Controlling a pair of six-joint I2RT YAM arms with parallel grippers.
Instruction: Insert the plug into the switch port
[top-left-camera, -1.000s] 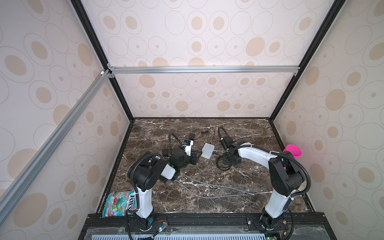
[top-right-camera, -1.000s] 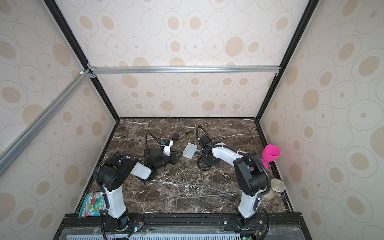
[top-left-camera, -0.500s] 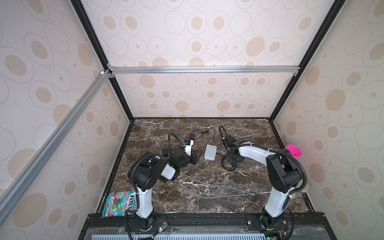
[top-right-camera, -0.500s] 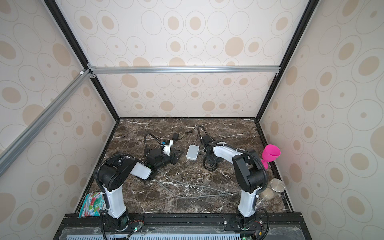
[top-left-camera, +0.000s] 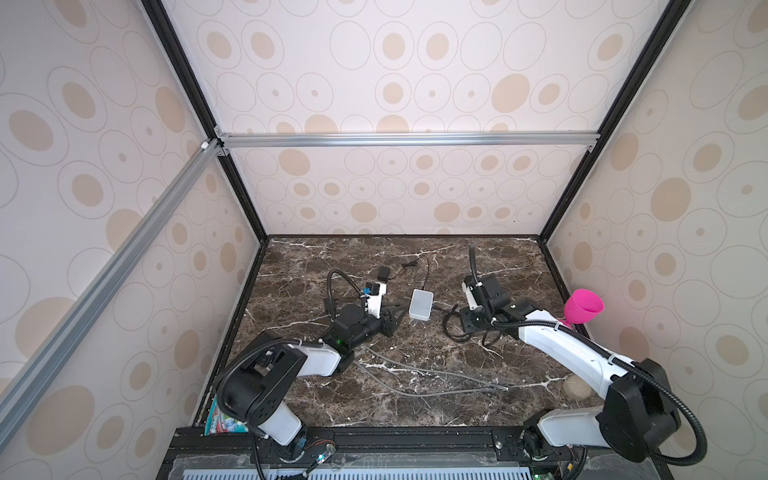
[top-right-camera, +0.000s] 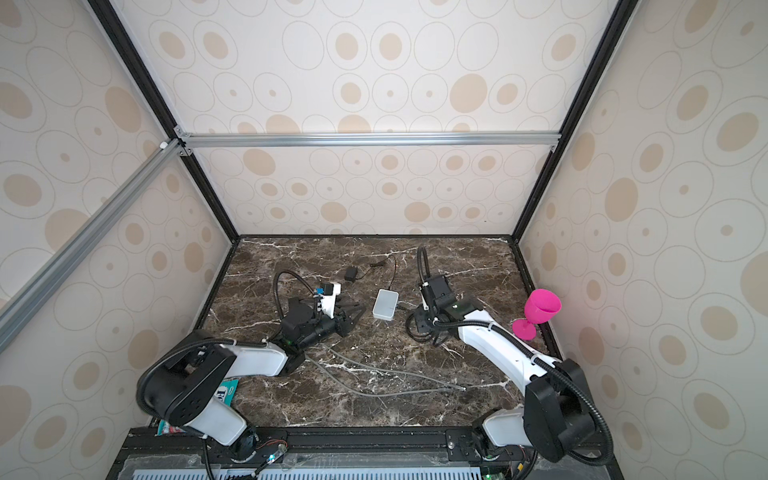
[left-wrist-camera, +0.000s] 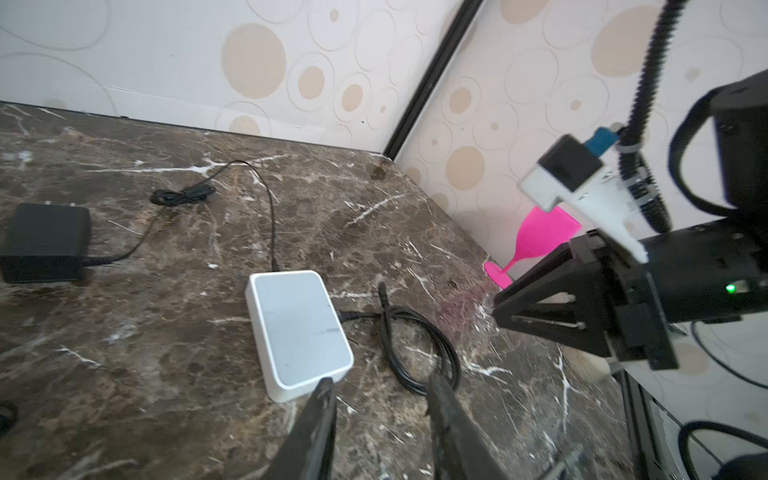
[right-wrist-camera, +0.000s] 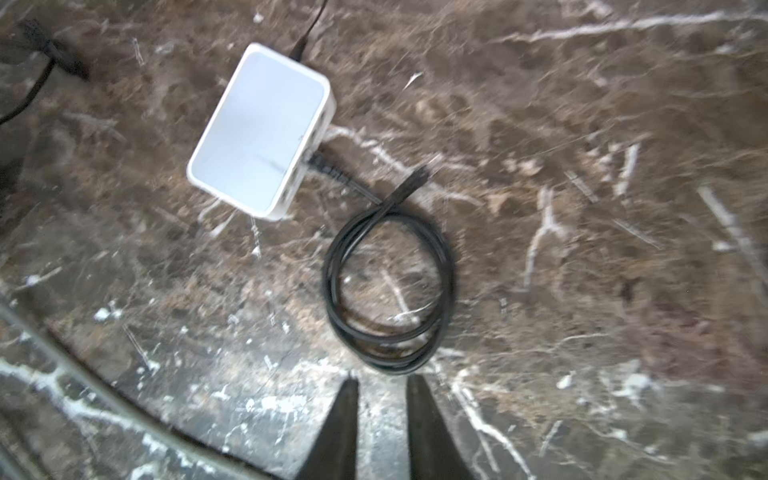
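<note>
Right wrist view: my right gripper (right-wrist-camera: 383, 382) narrow, empty, above worktop (right-wrist-camera: 540, 291); plug (right-wrist-camera: 322, 164) seated in switch (right-wrist-camera: 257, 133), mid-worktop. Left gripper (left-wrist-camera: 380, 382) wider, empty, just beside switch.

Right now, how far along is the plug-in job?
Done, by the look of it: the plug sits in a side port of the switch, with its cable lying coiled beside it. In hand: nothing. The right end effector hangs open and empty over the cable, and the left end effector is open at the switch's corner. Left: probably only checking the seating and retracting. I can't tell how deep the plug sits.
</note>
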